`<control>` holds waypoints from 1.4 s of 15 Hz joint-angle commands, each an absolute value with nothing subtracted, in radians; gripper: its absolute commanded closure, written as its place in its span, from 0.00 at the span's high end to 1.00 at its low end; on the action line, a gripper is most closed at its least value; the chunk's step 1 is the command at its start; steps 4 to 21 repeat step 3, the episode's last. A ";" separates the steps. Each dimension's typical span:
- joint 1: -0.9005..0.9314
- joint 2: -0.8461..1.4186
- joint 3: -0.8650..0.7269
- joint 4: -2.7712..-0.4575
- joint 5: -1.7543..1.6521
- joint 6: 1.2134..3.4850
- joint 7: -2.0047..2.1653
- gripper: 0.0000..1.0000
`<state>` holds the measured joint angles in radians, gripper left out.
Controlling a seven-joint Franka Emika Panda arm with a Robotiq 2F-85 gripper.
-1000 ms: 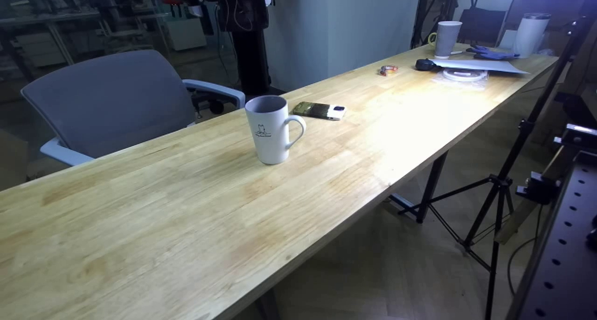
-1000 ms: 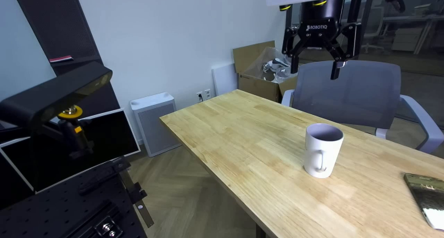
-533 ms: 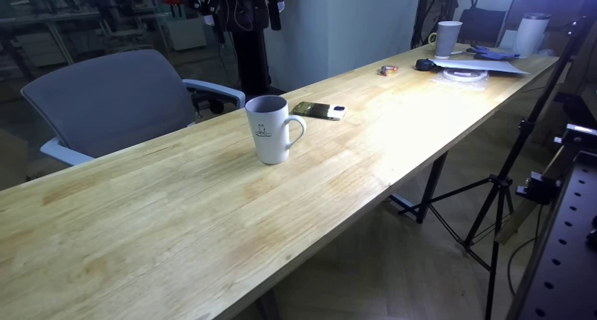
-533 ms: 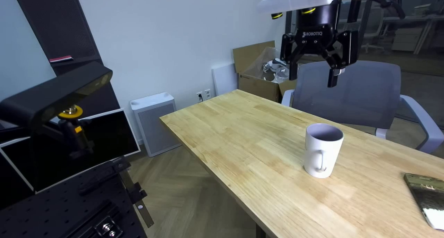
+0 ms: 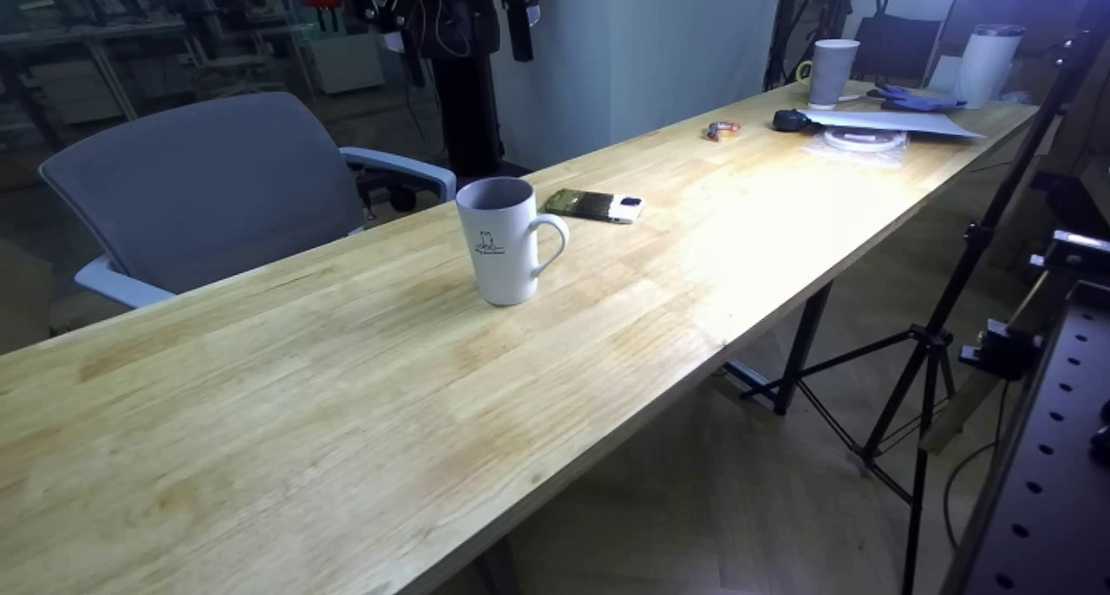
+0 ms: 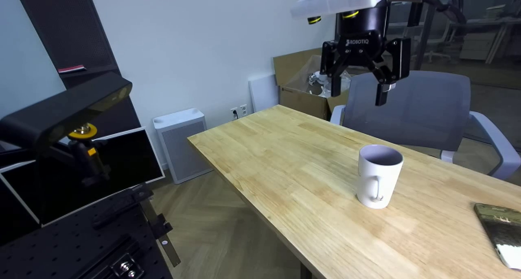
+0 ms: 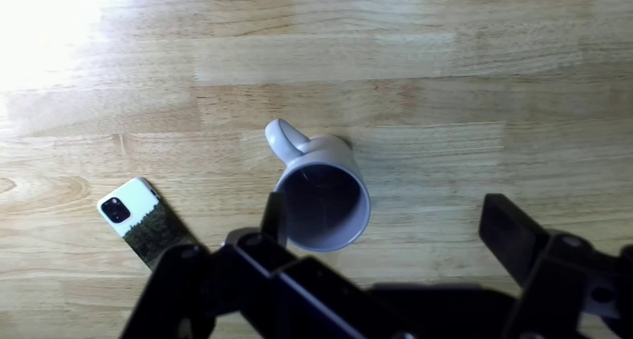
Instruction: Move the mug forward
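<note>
- My gripper (image 6: pixel 358 96) hangs above the table (image 6: pixel 260 161), released, its jaws spread wide and well apart from the mug (image 5: pixel 506 265).
- The mug is white and stands upright on the table, between the two long edges; in an exterior view a small dark print (image 5: pixel 487 243) shows on its side.
- In my wrist view its handle (image 7: pixel 283 144) points left, and I look into its dark grey inside.
- There, one finger (image 7: pixel 274 220) crosses in front of the left part of the mug's rim as I see it, while the other finger (image 7: pixel 512 233) shows well to the right.
- A phone (image 7: pixel 138 220) lies flat on the table to the left of the mug in my wrist view, near it but apart, its case white at the camera end; its near end is hidden behind my gripper.
- At the far right end of the table, in an exterior view, I see a tall grey cup (image 5: pixel 832 75) with a yellow handle, a blue glove (image 5: pixel 915 100), a white tumbler (image 5: pixel 989 70) and a white sheet (image 5: pixel 902 123).
- A grey chair (image 6: pixel 411 112) stands along the far side of the table in both exterior views.
- In an exterior view, a cardboard box (image 6: pixel 299 102) stands beyond the table, to the left of the chair, and a white boxy unit (image 6: pixel 185 149) stands by the wall (image 6: pixel 203 59).
- In an exterior view a black tripod (image 5: pixel 930 342) stands to the right of the table.
</note>
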<state>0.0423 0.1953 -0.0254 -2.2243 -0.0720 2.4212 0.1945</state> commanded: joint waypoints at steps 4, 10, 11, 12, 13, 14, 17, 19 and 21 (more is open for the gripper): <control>0.040 0.191 -0.021 -2.231 -0.074 2.420 0.194 1.00; 0.040 0.191 -0.021 -2.231 -0.074 2.420 0.194 1.00; 0.040 0.191 -0.021 -2.231 -0.074 2.420 0.194 1.00; 0.040 0.191 -0.021 -2.231 -0.074 2.420 0.194 1.00; 0.040 0.191 -0.021 -2.231 -0.074 2.420 0.194 1.00; 0.040 0.191 -0.021 -2.231 -0.074 2.420 0.194 1.00; 0.040 0.191 -0.021 -2.231 -0.074 2.420 0.194 1.00; 0.040 0.191 -0.021 -2.231 -0.074 2.420 0.194 1.00; 0.040 0.191 -0.021 -2.231 -0.074 2.420 0.194 1.00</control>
